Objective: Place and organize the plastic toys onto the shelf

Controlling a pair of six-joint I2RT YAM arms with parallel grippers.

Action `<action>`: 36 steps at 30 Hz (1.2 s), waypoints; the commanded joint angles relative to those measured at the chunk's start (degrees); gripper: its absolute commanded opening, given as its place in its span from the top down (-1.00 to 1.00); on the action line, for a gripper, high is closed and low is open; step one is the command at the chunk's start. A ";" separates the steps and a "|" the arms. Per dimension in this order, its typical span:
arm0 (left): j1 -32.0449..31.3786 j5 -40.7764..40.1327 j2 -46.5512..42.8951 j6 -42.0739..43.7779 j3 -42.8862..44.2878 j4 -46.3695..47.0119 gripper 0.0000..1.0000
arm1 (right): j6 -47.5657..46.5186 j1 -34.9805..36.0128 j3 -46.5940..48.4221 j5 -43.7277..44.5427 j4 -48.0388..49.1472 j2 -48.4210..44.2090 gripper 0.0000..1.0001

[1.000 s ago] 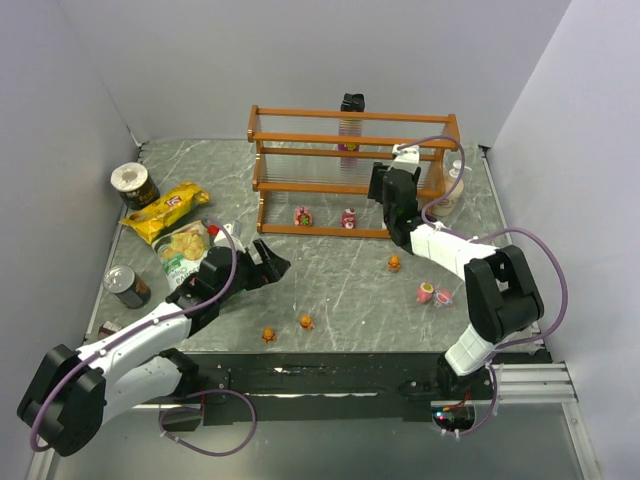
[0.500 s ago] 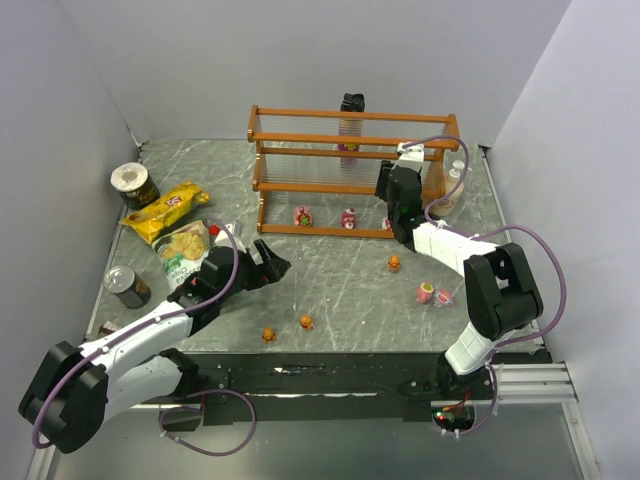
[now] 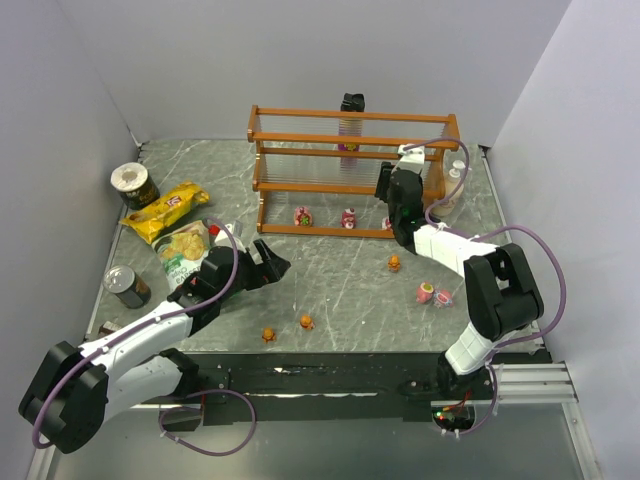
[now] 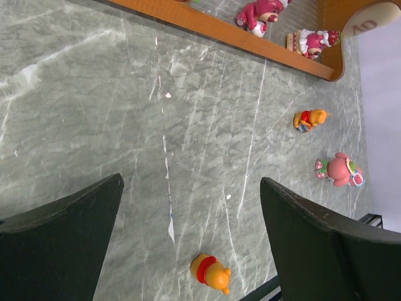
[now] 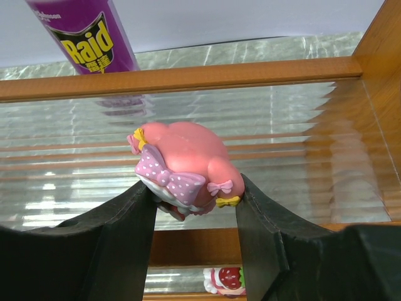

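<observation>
Raid can point(image 5: 94, 34) cut off above, behind the shelf point(image 5: 188, 74). Pinched between right fingers point(image 5: 119, 251): glossy pink figurine point(image 5: 185, 164), dotted purple bow, face out of sight. Left fingers point(image 4: 62, 244) spread over bench point(image 4: 94, 113).

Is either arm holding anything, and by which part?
The right end effector pinches a pink toy by its two sides; the left end effector is open, empty.

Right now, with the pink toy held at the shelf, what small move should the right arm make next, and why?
Probably keep the right arm still and open its jaws over the clear slats of the shelf. The right jaws are shut on the pink toy, which seems close to the tier's front rail; released here, it should rest on the shelf.
</observation>
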 commanded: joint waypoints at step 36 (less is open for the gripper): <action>0.67 0.82 -2.10 0.84 0.05 1.55 -0.93 | 3.49 6.34 1.43 5.17 -13.03 -5.66 -0.99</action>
